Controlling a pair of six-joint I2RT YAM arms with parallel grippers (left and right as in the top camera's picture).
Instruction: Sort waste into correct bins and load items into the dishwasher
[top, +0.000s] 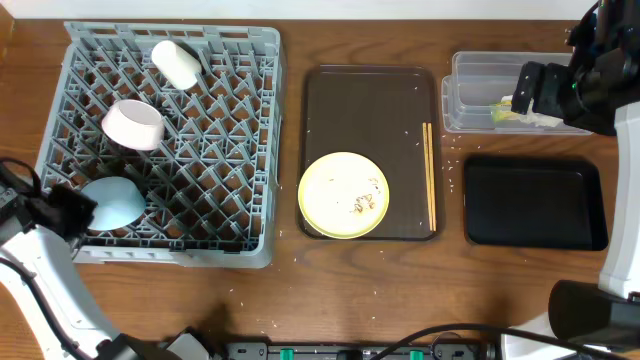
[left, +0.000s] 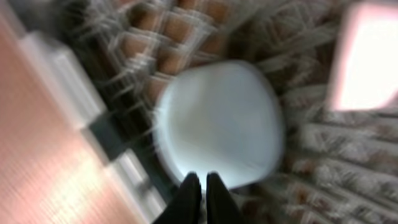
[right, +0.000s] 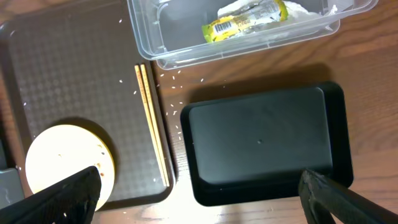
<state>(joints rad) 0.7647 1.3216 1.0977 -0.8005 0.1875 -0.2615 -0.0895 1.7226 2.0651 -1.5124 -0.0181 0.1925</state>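
The grey dish rack (top: 235, 140) holds a white cup (top: 177, 63), a white bowl (top: 133, 123) and a light blue bowl (top: 112, 200). My left gripper (top: 82, 211) is at the blue bowl's (left: 221, 121) left rim, fingers (left: 200, 180) together; that view is blurred. The pale yellow plate (top: 343, 195) with food crumbs (top: 362, 203) lies on the brown tray. The yellow-green wrapper (right: 245, 18) and white paper wad (right: 298, 9) lie in the clear tub (top: 470, 75). My right gripper (right: 199, 177) is open and empty, high above the clear tub.
The dark brown serving tray (top: 365, 100) sits mid-table with wooden chopsticks (top: 430, 175) along its right edge. Loose crumbs are scattered on the wood around the tub and black tray (top: 535, 200). The right arm hangs over the tub at the far right.
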